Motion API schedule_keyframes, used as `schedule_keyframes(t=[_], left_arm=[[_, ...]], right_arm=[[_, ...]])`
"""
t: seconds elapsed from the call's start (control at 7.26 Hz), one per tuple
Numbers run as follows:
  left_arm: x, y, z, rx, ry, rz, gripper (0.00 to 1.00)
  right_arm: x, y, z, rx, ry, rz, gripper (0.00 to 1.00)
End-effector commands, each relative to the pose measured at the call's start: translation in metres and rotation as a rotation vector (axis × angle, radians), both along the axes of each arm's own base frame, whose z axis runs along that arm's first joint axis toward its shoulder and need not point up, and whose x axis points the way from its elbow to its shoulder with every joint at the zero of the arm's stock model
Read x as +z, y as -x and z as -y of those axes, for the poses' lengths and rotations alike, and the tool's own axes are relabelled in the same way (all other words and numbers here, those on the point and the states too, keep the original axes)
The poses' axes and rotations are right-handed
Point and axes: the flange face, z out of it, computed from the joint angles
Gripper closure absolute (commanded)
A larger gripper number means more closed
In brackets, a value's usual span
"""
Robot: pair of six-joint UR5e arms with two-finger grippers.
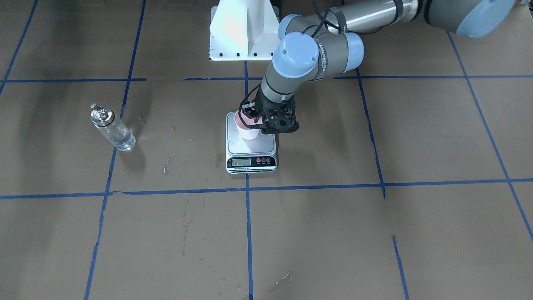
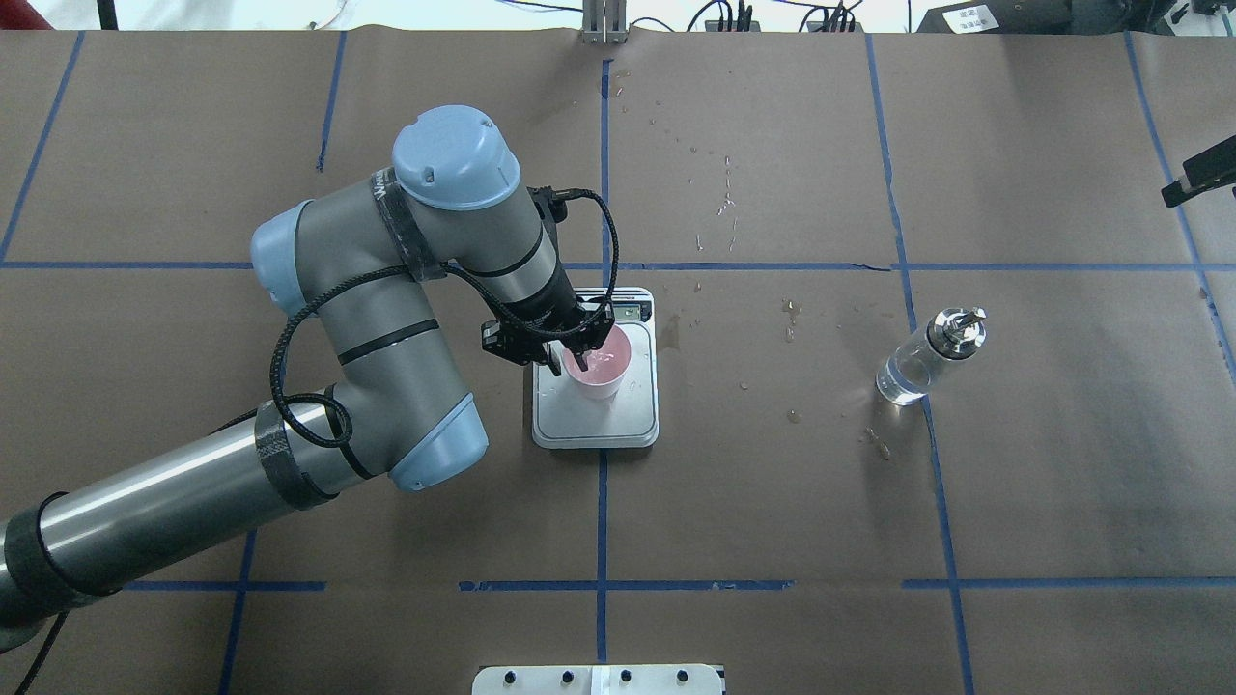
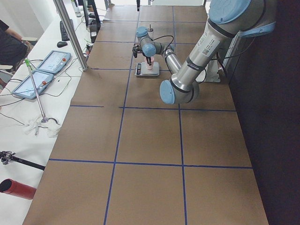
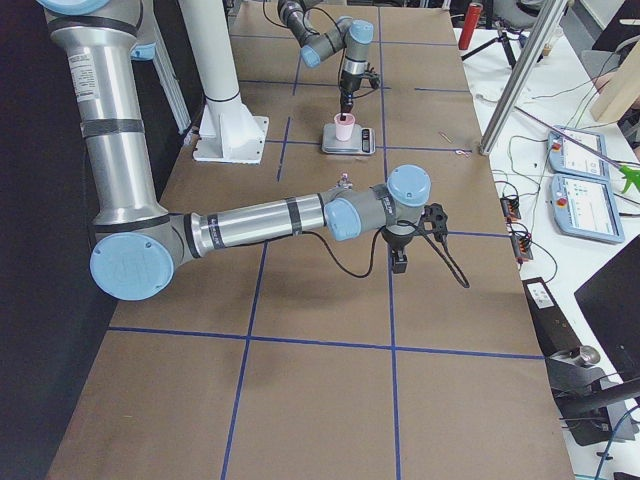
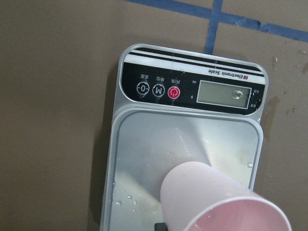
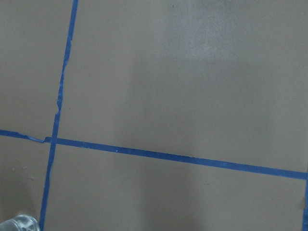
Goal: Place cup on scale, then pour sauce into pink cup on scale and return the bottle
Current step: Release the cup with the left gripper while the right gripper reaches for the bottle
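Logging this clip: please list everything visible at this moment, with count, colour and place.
cup: one, pink, on the scale's platform, rim between the left tool's opening fingers
scale: one, silver with black button strip, table centre
bottle: one, clear glass with silver pourer cap, upright on the table, robot's right side
table: one, brown with blue tape grid
droplets: several, scattered beyond the scale
control tablets: two, blue-grey, on the side bench
red cylinder: one, side bench
person: one, partly seen, at the side bench
left tool: one, black, opening at the cup's rim
right tool: one, black, over bare table; open or shut unclear
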Motion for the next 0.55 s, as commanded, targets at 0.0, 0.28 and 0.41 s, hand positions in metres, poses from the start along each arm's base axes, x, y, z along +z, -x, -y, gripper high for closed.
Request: schedule_keyframes(t=[0.0,0.28,0.41], left_arm=[[-0.037,0.043,-0.001,-0.036,-0.06,-0.084,0.27],[-0.056,0.105,0.011,-0.106,-0.104,-0.141,0.17],[-0.05,0.121,0.012,-0.125,-0.108,-0.144,0.17]], right_arm=[[-0.022,0.003,-0.004,-0.014,-0.035,0.034,0.0],[-0.086,0.053,-0.027,0.026,0.026,0.08,0.0],[-0.116,0.071,-0.049,0.042,0.051,0.109,0.0]])
